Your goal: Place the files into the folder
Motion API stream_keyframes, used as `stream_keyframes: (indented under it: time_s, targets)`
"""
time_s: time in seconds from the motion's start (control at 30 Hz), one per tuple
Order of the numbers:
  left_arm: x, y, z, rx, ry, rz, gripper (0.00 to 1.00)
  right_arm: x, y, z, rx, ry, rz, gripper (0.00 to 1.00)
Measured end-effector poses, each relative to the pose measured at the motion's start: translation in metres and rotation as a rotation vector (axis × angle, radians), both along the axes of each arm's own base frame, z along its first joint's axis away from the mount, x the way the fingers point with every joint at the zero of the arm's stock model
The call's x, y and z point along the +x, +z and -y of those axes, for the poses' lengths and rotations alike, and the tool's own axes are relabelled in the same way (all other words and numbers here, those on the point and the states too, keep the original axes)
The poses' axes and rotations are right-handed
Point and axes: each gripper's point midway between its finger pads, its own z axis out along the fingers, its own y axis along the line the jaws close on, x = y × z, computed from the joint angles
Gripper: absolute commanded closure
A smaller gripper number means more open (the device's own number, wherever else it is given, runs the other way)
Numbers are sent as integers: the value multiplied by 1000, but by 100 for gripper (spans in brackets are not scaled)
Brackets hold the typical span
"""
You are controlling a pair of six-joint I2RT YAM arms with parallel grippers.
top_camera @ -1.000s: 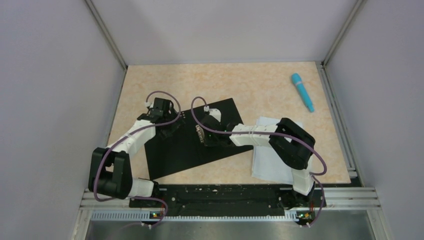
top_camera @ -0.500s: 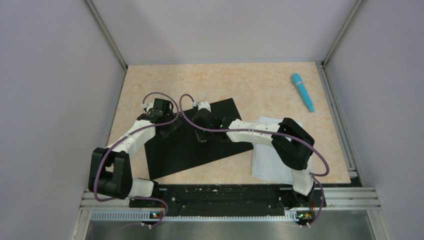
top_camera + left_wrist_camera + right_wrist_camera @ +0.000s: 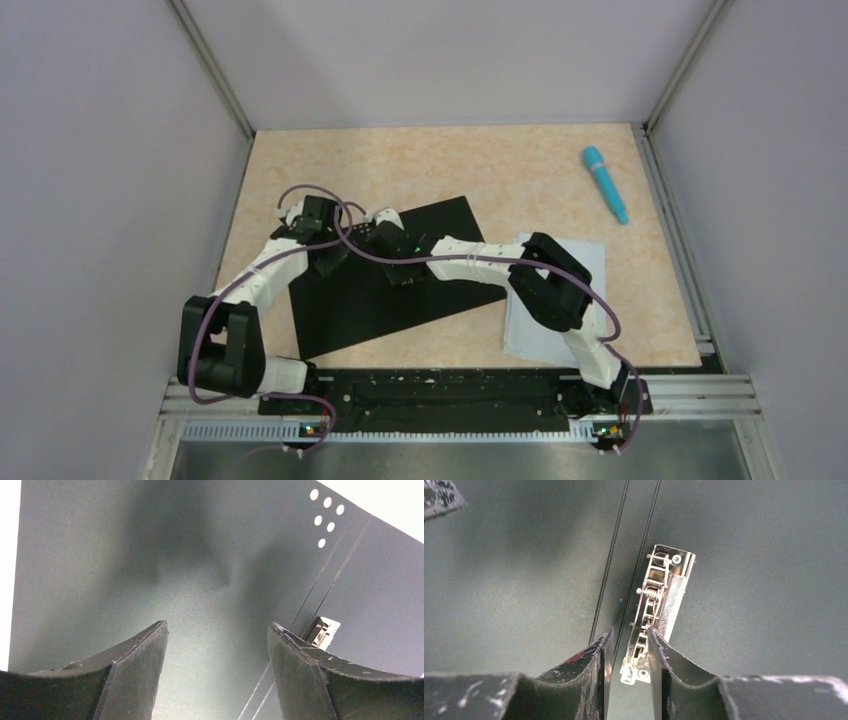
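The folder (image 3: 370,315) lies open on the table, black inside up; it fills the left wrist view (image 3: 150,555) and the right wrist view (image 3: 749,580). Its metal clip (image 3: 659,605) sits beside the spine creases. My right gripper (image 3: 398,270) is over the spine, its jaws narrow (image 3: 629,630) with the clip's near end between the fingers. My left gripper (image 3: 328,262) is open (image 3: 217,625) just above the folder's left half, with the clip's end (image 3: 322,631) by its right finger. The files (image 3: 540,340), white sheets, lie right of the folder, partly under my right arm.
A blue microphone (image 3: 606,184) lies at the back right of the table. Grey walls stand on three sides. The grippers are close together over the folder's back left part.
My right gripper has moved left and back along the folder spine, its arm stretching out over the white sheets. My left gripper has barely shifted. The folder and sheets lie as before.
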Motion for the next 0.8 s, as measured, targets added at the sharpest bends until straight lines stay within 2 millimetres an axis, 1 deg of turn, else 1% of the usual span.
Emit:
stream_keyframes:
  time_s: [0.07,0.3,0.43,0.57,0.67,0.8]
  targets:
    - [0,0,-1,0,4,1,23,-4,-3,2,-24,4,0,73]
    - [1,0,-1,0,6,-2,21,-13,-5,7,-73,-8,10,85]
    - [0,-6,0,-3,3,-22,19,-16,-6,10,-79,-30,2,93]
    - [0,-11,6,-28,-14,-36,19,-16,-6,11,-69,-67,-1,99]
    - [2,-13,13,-56,-36,-37,19,-19,-6,14,-54,-97,-11,100]
    - [1,-17,24,-78,-77,-50,19,-29,-7,29,-50,-137,-37,100]
